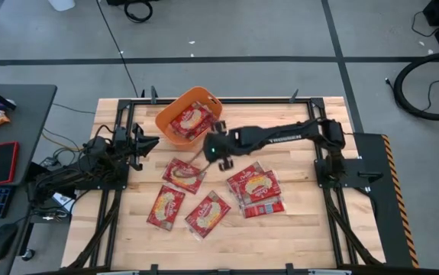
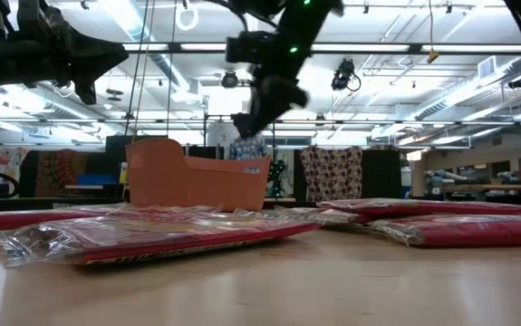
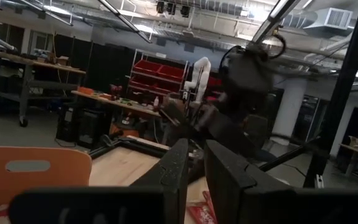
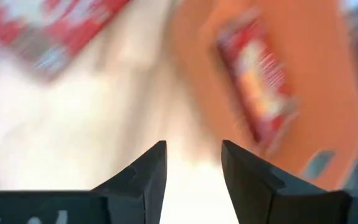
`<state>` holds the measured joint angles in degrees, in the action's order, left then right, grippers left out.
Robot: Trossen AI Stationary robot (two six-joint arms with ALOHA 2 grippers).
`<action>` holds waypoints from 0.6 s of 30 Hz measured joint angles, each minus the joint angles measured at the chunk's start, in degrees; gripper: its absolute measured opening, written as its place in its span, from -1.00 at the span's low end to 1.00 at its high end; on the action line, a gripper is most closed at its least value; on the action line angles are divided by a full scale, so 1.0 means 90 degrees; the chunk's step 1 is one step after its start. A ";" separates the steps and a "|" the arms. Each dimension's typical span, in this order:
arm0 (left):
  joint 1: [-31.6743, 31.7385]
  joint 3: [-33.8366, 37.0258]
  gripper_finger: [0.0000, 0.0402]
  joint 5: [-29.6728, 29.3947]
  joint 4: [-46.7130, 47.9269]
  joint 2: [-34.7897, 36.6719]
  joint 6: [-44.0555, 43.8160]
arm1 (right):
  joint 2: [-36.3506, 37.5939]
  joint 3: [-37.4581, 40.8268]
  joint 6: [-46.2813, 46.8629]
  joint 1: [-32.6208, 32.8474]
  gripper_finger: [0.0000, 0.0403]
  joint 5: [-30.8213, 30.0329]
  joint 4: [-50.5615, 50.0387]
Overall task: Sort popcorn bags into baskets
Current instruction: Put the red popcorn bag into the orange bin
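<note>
Grey concrete floor surrounds my wooden table (image 1: pixel 295 229), and a dark desk at the left edge carries a red phone (image 1: pixel 4 162) and a keyboard cut off by the frame. From above I see the orange basket (image 1: pixel 167 111) near the table's far edge, with at least one popcorn bag (image 1: pixel 189 121) lying inside it; how many sit beneath I cannot make out. My right gripper (image 1: pixel 204 150) reaches across from the right side and hangs just beside the basket's near rim, above bare wood; in its own wrist view the right gripper (image 4: pixel 193 163) has its two fingers parted with nothing between them, and the basket (image 4: pixel 328 74) with the bag inside (image 4: pixel 259 87) is smeared by blur. A loose bag (image 1: pixel 184 174) lies just near that gripper on the table, with two more bags (image 1: pixel 166 207) (image 1: pixel 208 215) closer to the front edge and a overlapping cluster (image 1: pixel 255 191) to the right whose count I cannot settle. At table height the nearest bag (image 2: pixel 142 237) fills the foreground and hides the basket's (image 2: pixel 197 181) base. My left gripper (image 1: pixel 149 143) waits at the table's left side, well apart from the bags; its wrist view shows the left gripper (image 3: pixel 197 171) with fingers close together, only a narrow gap, holding nothing.
</note>
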<state>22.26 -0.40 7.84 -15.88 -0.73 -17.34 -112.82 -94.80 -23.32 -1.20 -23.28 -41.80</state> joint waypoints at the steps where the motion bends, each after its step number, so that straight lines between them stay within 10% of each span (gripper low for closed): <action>1: 0.0000 0.0000 -0.72 0.0000 0.0002 0.0001 0.0000 | 0.0011 0.0000 0.0359 0.0120 -0.22 0.0102 -0.0329; 18: 0.0000 0.0000 -0.72 -0.0062 -0.1266 0.0002 0.1342 | -0.0040 0.0189 0.5613 0.2752 -0.08 -0.0274 -0.3409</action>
<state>22.26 -0.40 7.28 -27.28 -0.71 -5.26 -113.19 -93.10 27.20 23.57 -25.74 -72.48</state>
